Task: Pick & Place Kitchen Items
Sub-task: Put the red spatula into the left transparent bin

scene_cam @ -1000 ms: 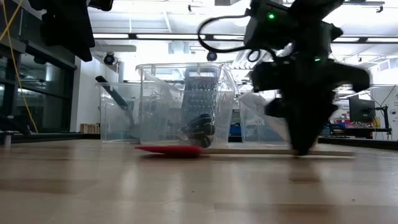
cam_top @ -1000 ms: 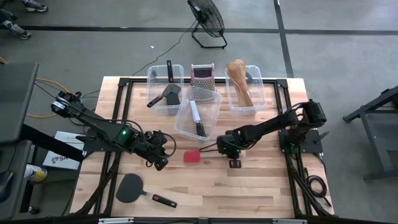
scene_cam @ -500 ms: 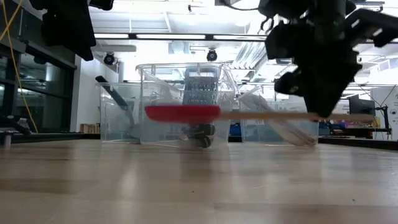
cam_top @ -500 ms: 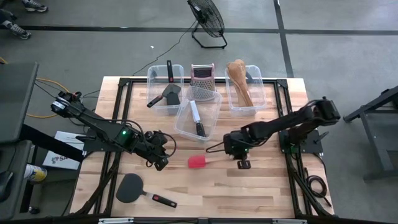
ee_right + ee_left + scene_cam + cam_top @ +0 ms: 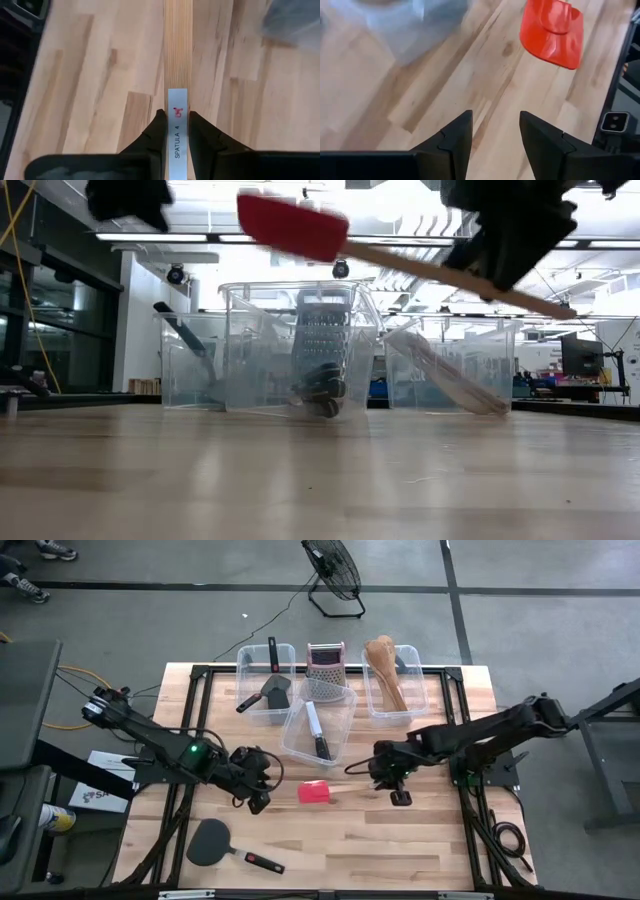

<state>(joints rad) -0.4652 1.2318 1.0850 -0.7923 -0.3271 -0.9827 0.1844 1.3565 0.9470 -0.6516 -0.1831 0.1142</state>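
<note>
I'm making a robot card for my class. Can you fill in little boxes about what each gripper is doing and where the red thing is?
right gripper: shut on the red spatula's wooden handle
red spatula: lifted off the table, tilted, red head highest
left gripper: open, holding nothing, above the table near the red head
black spatula: lying on the table's front left

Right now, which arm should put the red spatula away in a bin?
The right arm, probably. Its claw is already shut on the red spatula by the wooden handle, holding it up off the table. The left claw is open and empty, hovering beside it.
</note>
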